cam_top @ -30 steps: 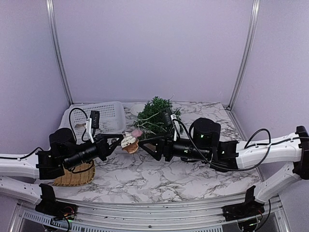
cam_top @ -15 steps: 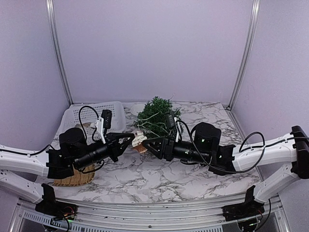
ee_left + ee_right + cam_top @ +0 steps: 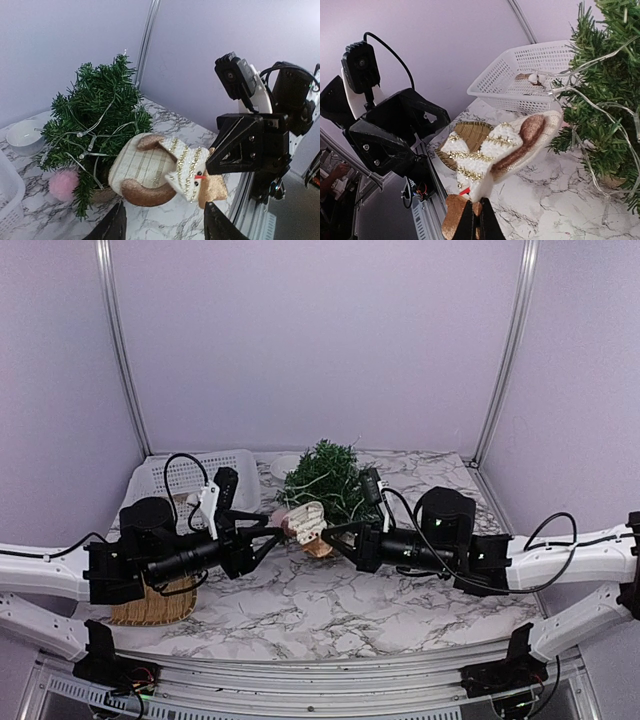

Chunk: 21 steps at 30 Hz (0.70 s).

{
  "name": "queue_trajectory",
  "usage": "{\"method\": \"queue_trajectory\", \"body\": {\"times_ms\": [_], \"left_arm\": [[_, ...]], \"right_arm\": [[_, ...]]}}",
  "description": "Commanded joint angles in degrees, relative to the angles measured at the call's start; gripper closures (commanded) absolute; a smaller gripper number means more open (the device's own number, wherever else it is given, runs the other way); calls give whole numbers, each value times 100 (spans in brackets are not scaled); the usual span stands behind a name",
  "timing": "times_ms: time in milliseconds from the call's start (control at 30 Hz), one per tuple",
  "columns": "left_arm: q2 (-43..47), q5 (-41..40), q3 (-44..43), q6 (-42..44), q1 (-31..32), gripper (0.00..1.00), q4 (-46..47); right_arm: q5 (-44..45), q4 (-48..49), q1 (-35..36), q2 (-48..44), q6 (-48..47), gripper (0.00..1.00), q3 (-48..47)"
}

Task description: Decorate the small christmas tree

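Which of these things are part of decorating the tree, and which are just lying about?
In the job:
small christmas tree
fabric ornament, pinched by the right end effector
pink pompom by the tree

Lying about:
white plastic basket
woven tray
small white dish

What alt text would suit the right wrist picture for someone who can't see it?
A cream and brown fabric ornament with gold trim is pinched at its lower edge by the right end effector, beside the small christmas tree strung with lights. The left end effector stands open at left, a white basket behind.
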State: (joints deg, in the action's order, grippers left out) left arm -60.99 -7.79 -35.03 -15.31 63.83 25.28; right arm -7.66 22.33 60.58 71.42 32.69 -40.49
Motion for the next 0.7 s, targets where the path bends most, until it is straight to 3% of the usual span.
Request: {"method": "queue_trajectory", "body": {"times_ms": [0, 167, 433, 667], "left_arm": [[259, 807, -639, 1038, -125, 44, -1872], [-57, 1685, -1132, 2173, -126, 38, -3054], [-515, 2438, -1387, 3360, -93, 35, -3085], [-1110, 2871, -1627, 3708, 95, 39, -2917]], "right_arm": [[-246, -1730, -80, -414, -1230, 100, -381], [-740, -3418, -74, -408, -2293, 100, -821], [-1248, -4158, 332, -106, -2948, 100, -1092], [-1354, -4230, 497, 46, -3211, 100, -1185]]}}
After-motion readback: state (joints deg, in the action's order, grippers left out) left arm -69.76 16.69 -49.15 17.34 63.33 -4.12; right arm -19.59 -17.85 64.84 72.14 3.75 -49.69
